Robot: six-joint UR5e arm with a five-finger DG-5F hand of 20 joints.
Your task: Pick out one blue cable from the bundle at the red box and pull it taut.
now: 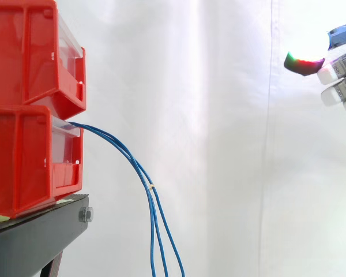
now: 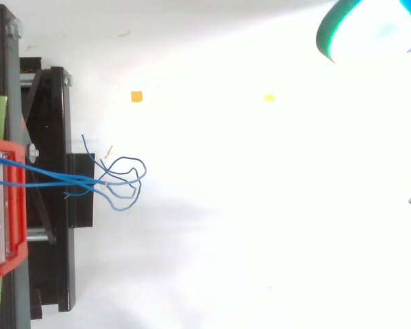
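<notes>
Several blue cables, tied together, run out of the lower red box and hang nearly straight down, well below the hand and off toward the box from it, while the hand hovers loosely spread, holding nothing.

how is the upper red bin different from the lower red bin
The blue cables run out of the front of the lower red bin; nothing comes out of the upper red bin. The upper red bin sits stacked on the lower red bin, while the lower red bin rests on the black stand. Both are red with a clear front panel and face the same way.
</notes>
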